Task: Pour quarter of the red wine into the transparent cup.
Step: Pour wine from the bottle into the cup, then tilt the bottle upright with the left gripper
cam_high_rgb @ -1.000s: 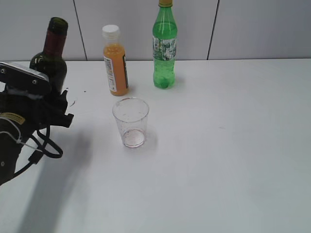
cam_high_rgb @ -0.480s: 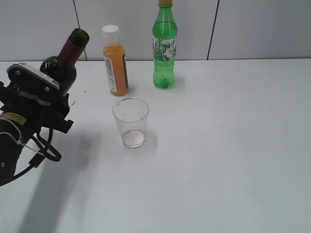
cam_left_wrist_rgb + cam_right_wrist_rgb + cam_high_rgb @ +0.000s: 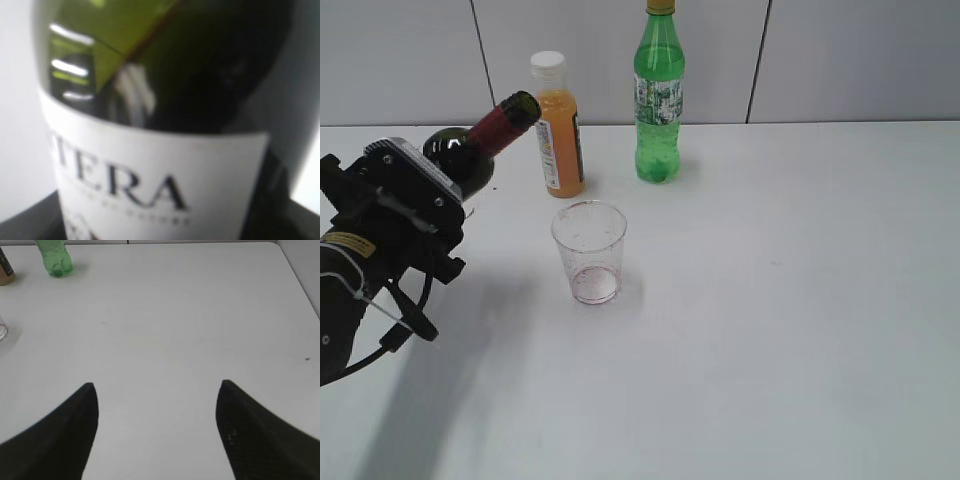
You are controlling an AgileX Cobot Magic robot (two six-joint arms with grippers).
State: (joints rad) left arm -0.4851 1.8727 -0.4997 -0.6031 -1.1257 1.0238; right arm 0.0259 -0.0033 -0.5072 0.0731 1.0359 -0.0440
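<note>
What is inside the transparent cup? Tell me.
The transparent cup shows only a faint reddish tint at its base, no real fill. The wine bottle, tilted in the left gripper, has its mouth short of the rim; no stream is visible.

The left gripper (image 3: 450, 195), on a black cabled wrist rolled toward the right, grips the wine bottle (image 3: 480, 148) by its body, held tilted. The right gripper (image 3: 156, 405) hangs over the worktop (image 3: 165, 320), fingers spread wide apart, holding nothing.
</note>
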